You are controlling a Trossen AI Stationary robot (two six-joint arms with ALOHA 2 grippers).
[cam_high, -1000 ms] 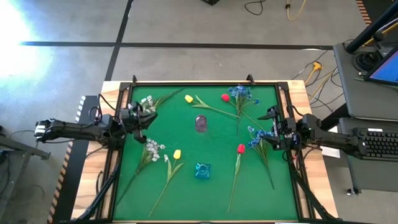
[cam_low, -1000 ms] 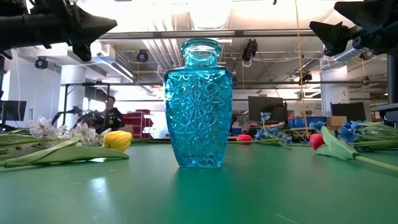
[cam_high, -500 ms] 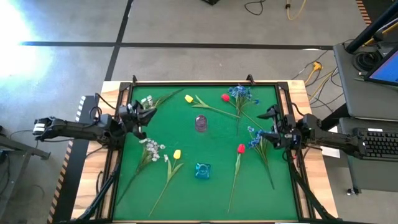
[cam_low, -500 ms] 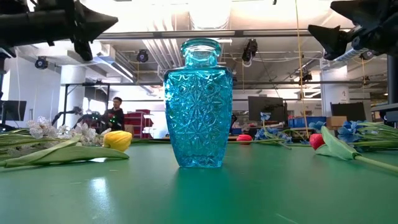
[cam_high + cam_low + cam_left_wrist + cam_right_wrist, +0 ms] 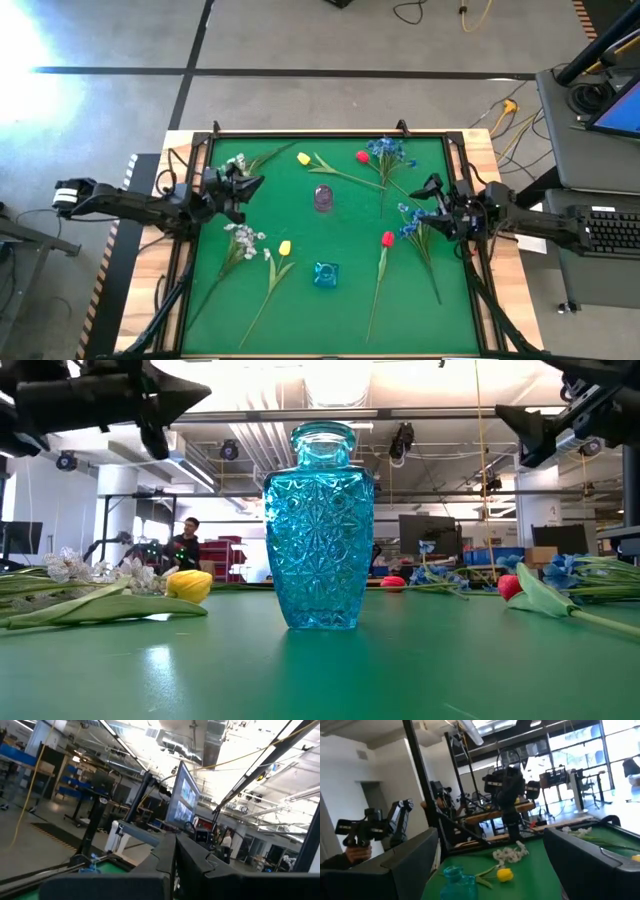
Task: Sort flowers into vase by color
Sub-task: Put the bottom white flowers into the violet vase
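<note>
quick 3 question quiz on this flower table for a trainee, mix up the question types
1. True or false: a flower already stands in the blue vase.
2. Which gripper has its jaws open? A) left gripper B) right gripper
3. Fill in: the yellow tulip lying nearest the blue vase is on the ____ arm's side of the green mat.

Key
1. False; the vase is empty and all flowers lie on the mat.
2. B; the left one is shut and holds nothing.
3. left
</note>
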